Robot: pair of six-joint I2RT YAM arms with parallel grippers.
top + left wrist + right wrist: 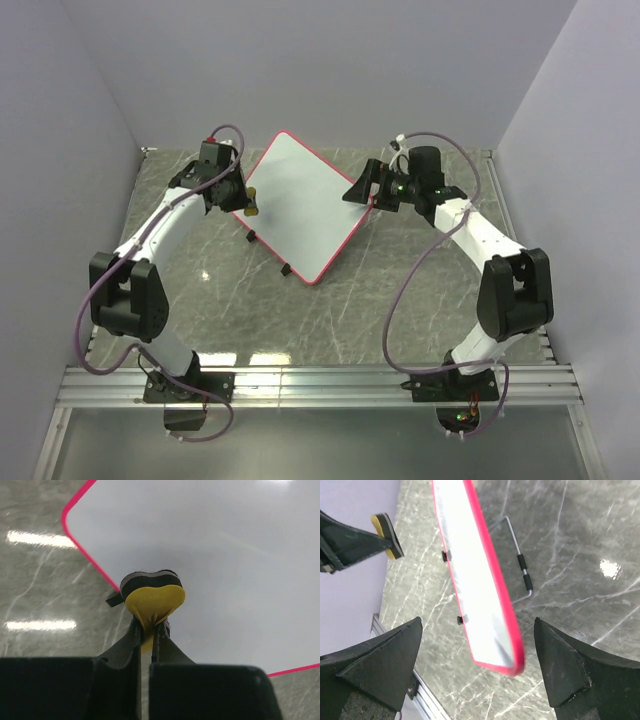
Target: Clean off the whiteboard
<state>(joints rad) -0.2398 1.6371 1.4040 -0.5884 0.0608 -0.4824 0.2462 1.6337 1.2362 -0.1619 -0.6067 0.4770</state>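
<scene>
I see the left gripper (pixel 148 628) clamped on the yellow eraser (pixel 154 600) by the whiteboard (pixel 225 555), contact unclear; right gripper (pixel 477 625) spread wide.

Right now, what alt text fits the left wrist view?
The left jaws, shut, pinch a yellow eraser with a black felt face, at the pink-red edge of the whiteboard. Grey marbled table lies to the left.
</scene>
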